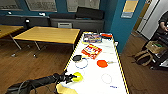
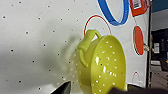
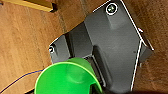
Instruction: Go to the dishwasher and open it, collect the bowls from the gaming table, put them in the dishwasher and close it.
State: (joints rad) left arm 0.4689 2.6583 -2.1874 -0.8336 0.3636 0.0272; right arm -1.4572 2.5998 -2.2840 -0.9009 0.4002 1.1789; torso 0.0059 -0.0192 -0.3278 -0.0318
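The gaming table (image 1: 117,62) has a white top and a yellow rim. My left gripper (image 1: 70,78) reaches in over its near left edge, shut on a yellow-green perforated bowl (image 1: 78,76). In the left wrist view this bowl (image 2: 105,65) is tilted above the white top and casts a shadow, with dark fingertips (image 2: 63,89) at its sides. An orange paddle (image 1: 102,63) (image 2: 138,40) and a dark bowl (image 1: 77,58) rest further along the table. In the right wrist view a bright green bowl (image 3: 66,80) hangs over the wood floor, my right gripper (image 3: 96,87) shut on it.
Two colourful board-game boxes (image 1: 91,51) (image 1: 92,38) and a blue ring (image 1: 81,63) lie on the white top. Yellow-wood tables (image 1: 48,35) stand to the left, and a blue pillar (image 1: 122,27) rises beyond the table. At the right are a backpack (image 1: 143,56) and a person (image 1: 163,22).
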